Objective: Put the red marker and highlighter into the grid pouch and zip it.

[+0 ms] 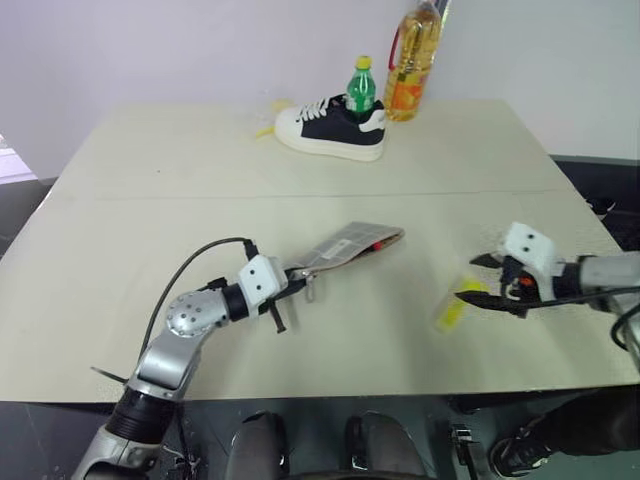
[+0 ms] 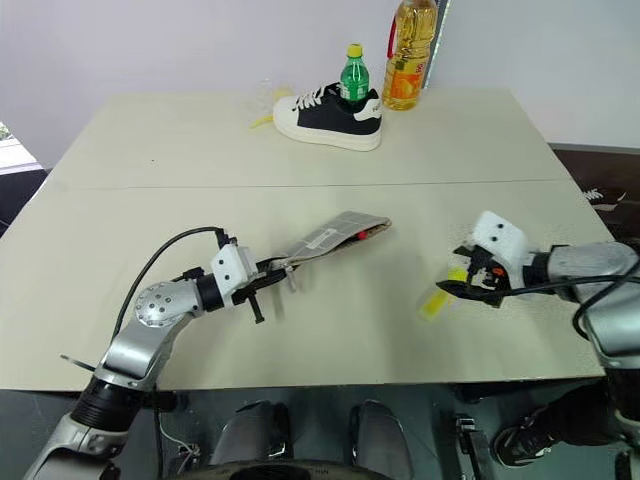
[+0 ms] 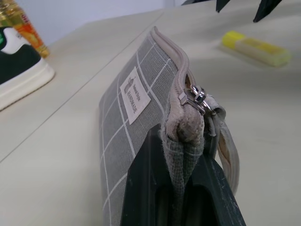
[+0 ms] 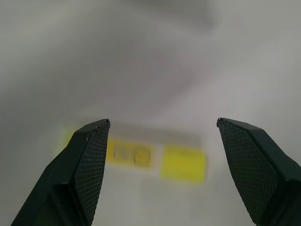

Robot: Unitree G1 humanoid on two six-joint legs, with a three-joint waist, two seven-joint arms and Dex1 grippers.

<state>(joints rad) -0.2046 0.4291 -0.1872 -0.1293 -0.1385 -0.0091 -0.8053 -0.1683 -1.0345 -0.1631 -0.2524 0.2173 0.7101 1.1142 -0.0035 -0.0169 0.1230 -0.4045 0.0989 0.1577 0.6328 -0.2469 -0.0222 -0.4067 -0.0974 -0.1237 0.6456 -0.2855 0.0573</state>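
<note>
One flat grey fabric pouch with white grid lines (image 1: 350,246), toward the middle of the beige tabletop (image 1: 150,200), slightly nearer the front edge; lifted at its near end, far end resting on the surface. Small white label on the side, silver zip pull at the clamped end. Gripped at that end by the left gripper (image 3: 181,188), black fingers closed tight on the fabric edge. One slim red marker (image 1: 378,244), just a red tip peeking from the pouch's far end. One white-and-black sneaker (image 1: 330,128) near the back edge, with one green plastic bottle (image 1: 361,88) standing in its opening. One tall bottle of amber oil (image 1: 414,60) at the back edge, right of the sneaker. One short chunky yellow highlighter (image 1: 451,314), lying flat toward the front right corner. Right gripper (image 4: 162,141) just above it, fingers spread wide, holding nothing.
</note>
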